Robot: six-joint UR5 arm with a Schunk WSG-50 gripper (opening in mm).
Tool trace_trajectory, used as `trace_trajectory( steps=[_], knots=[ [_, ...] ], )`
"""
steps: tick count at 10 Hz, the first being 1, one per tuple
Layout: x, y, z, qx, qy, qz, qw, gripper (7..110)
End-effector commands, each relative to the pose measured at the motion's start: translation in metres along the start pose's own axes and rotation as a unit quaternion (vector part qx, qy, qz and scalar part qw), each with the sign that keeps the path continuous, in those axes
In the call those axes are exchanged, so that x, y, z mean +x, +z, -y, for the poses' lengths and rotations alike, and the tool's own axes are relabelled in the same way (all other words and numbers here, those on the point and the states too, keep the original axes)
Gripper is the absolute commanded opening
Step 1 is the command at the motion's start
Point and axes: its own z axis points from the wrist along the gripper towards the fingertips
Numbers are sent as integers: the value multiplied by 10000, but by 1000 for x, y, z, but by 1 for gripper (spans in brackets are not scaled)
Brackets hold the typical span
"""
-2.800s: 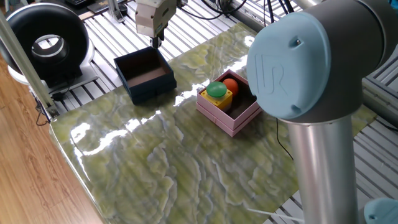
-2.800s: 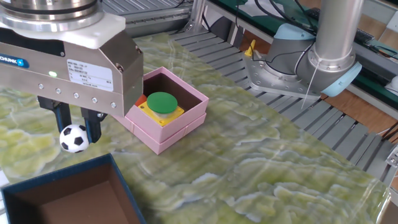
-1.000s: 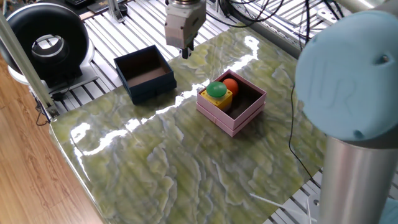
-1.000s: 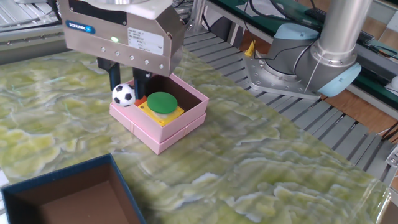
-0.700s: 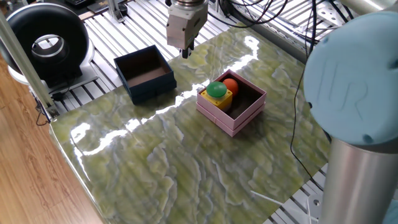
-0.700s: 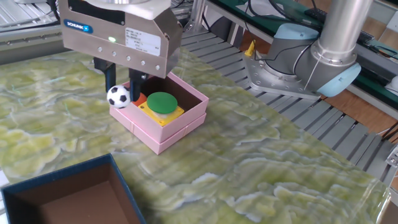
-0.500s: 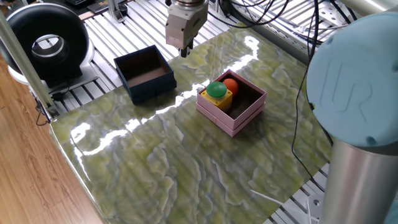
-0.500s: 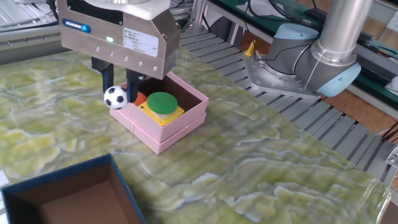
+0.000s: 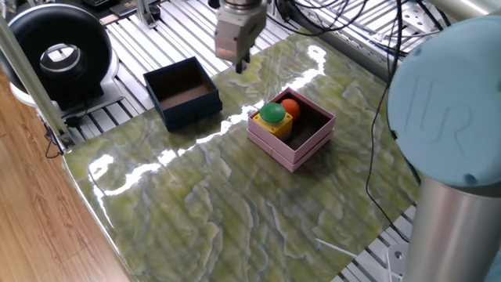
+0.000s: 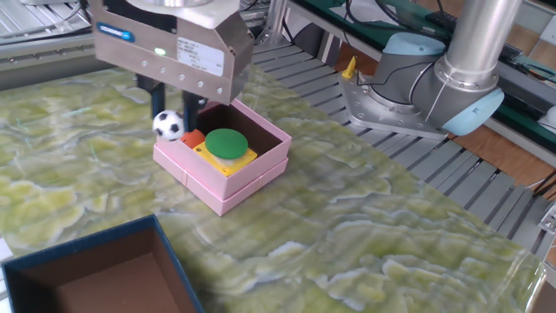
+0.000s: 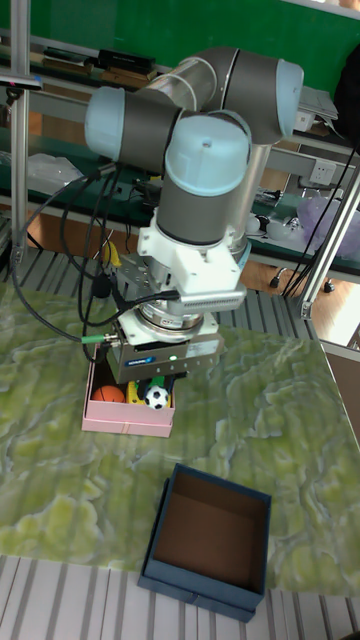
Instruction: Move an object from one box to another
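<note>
1. The pale pink square box (image 10: 228, 178) is partly filled by a yellow block with green round cap (image 10: 226, 146) and an orange ball (image 9: 290, 106).
2. Free dark floor (image 9: 311, 124) is seen beside them.
3. The dark navy square box (image 11: 208, 545) is unobstructed from above.

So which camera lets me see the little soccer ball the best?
The other fixed view: the soccer ball shows whole and close, held by the gripper beside the pink box. The tall fixed view shows it small under the gripper. In one fixed view I can't make it out.

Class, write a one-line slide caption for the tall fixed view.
Gripper holds a small black-and-white football above the pale pink square box; the dark navy square box sits empty.
</note>
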Motion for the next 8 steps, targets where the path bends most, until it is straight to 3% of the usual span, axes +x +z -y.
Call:
trace_trajectory(
  steps=[1, 2, 4, 5, 7, 8],
  knots=[
    [64, 20, 0, -322, -41, -606, 9976, 7],
    [83, 24, 0, -444, 12, -869, 9952, 7],
    [115, 23, 9, -311, 156, -1476, 9884, 7],
    [123, 25, 5, -372, 246, -1644, 9854, 7],
    [119, 45, -2, -435, 306, -1565, 9862, 7],
    [117, 56, -2, -346, 341, -1552, 9867, 7]
  ],
)
